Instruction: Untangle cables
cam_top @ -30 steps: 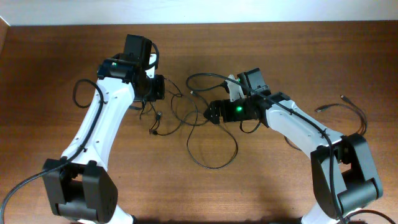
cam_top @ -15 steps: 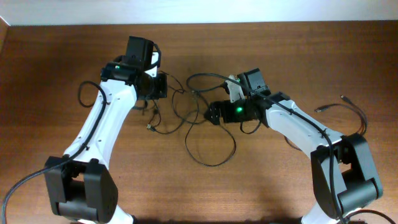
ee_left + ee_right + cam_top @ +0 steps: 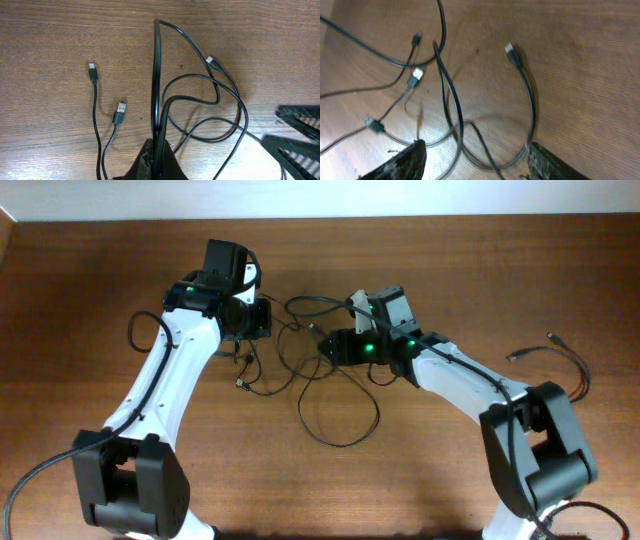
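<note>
Several thin black cables [image 3: 300, 375] lie tangled on the wooden table between my arms, with a large loop [image 3: 345, 442] toward the front. My left gripper [image 3: 255, 320] is shut on one black cable [image 3: 158, 90], which bends in a slack loop beyond the jaws [image 3: 159, 152] in the left wrist view. Loose plugs [image 3: 119, 112] lie beside it. My right gripper [image 3: 330, 348] is open just above the tangle. In the right wrist view its fingers [image 3: 477, 165] straddle crossing cable strands [image 3: 455, 115] without gripping them. A silver-tipped plug [image 3: 415, 76] lies further ahead.
Another thin cable [image 3: 565, 358] with plug ends lies apart at the right side of the table. The right gripper's dark fingers [image 3: 295, 135] show at the right edge of the left wrist view. The table's far edge meets a white wall [image 3: 320, 195].
My right gripper has moved left and farther back, over the tangle. My left gripper barely moved.
</note>
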`<action>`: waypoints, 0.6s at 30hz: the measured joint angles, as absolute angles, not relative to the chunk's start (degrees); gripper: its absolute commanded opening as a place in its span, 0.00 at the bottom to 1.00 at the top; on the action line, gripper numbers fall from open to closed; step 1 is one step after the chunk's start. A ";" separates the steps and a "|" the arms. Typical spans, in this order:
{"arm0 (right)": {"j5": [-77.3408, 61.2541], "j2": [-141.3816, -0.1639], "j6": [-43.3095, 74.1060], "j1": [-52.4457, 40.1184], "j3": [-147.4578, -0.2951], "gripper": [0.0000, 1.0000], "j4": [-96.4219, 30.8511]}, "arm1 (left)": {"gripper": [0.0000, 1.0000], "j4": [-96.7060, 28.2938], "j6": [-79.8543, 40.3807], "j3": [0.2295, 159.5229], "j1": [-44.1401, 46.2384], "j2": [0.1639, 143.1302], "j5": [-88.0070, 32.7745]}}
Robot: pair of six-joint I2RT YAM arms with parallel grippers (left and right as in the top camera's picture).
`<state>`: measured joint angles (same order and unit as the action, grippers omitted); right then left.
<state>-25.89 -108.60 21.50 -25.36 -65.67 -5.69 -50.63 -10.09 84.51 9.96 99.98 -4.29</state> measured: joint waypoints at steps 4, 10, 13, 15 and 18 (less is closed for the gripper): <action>-25.23 -113.36 23.09 -27.68 -65.52 0.09 3.79 | 0.00 -50.46 -10.09 84.44 9.96 99.98 -4.32; -26.11 -114.06 24.25 -28.36 -65.47 0.08 8.62 | 0.00 -50.46 -10.09 84.40 9.96 99.98 -4.29; -27.16 -114.08 24.88 -28.36 -65.47 0.04 8.60 | 0.00 -50.46 -10.09 84.40 9.96 99.98 -4.29; -29.12 -114.06 27.66 -28.05 -65.45 0.04 9.87 | 0.00 -50.46 -10.09 84.40 9.96 99.98 -4.29; -33.69 -112.95 29.91 -26.46 -65.45 0.04 11.55 | 0.00 -50.48 -10.09 84.40 9.96 99.98 -4.29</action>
<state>-33.69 -112.95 29.91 -26.46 -65.45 11.55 -50.48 -10.09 84.40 9.96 99.98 -4.29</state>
